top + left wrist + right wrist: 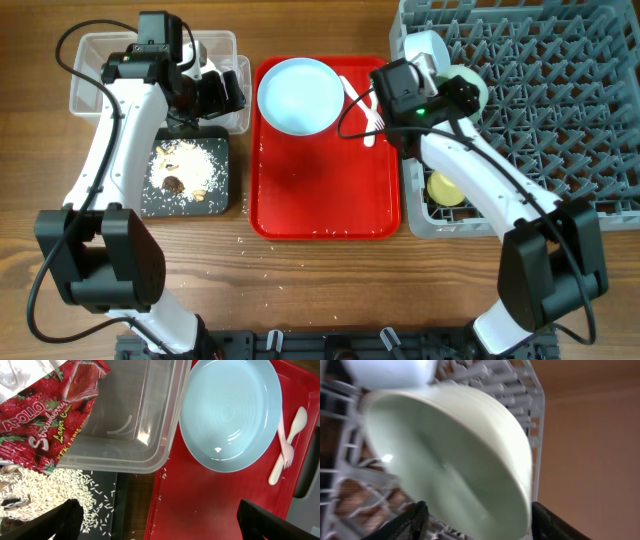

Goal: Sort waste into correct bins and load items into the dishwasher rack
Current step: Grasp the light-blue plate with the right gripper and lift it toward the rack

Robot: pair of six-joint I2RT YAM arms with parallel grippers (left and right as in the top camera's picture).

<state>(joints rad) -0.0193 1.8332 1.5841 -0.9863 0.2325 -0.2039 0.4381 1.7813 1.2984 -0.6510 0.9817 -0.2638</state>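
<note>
My left gripper (pixel 218 93) hangs over the clear tub (pixel 90 95) at the far left corner of the table (pixel 300 290). Its jaws are spread wide with nothing between them. On the left wrist camera a red strawberry cake wrapper (pixel 45 415) with white paper drapes over the tub's rim. Just in front of the tub, toward the near edge, the black tray (pixel 222 175) holds pale, crumbly food scraps (pixel 185 165).

The red tray (pixel 320 200) lies mid-table, with loose crumbs on it. The light blue plate (pixel 300 95) rests at its far end. A white plastic fork (pixel 286 450) and spoon (pixel 299 419) lie crossed beside the plate, toward the tray's right edge.

My right gripper (pixel 455 95) is at the left edge of the dishwasher rack (pixel 560 100), which fills the far right corner. A pale green bowl (pixel 445 455) is tilted on edge among the pegs, below a light blue bowl (pixel 390 370). The fingers (pixel 417 520) flank the green bowl, but the view is blurred and I cannot tell if they grip it. A yellow cup (pixel 445 188) sits in the rack's near left corner.
</note>
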